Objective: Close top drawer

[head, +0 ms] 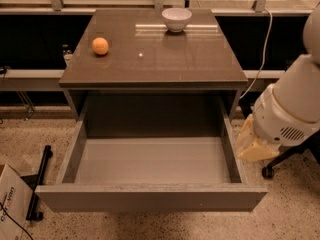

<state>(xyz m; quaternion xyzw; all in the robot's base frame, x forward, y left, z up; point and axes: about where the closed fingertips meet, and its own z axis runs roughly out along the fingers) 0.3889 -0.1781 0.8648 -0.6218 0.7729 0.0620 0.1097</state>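
Wide grey-brown top drawer (150, 198) stands fully out below front edge of glossy brown bench (165, 59). My tool (256, 145) hangs outside drawer's right wall, below bench's front-right corner. Whether it is apart or together, cannot tell. I judge it's staged to reach the front panel.

Grey-brown cabinet top (200, 59): orange (100, 46) near left edge; white bowl (176, 19) at back; tool (252, 146) low off its right side

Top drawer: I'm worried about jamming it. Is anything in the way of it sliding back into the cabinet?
Nothing visible does. The top drawer is bare inside and the cavity behind it looks open. The gripper hangs outside one side wall; the orange and white bowl sit on the cabinet top.
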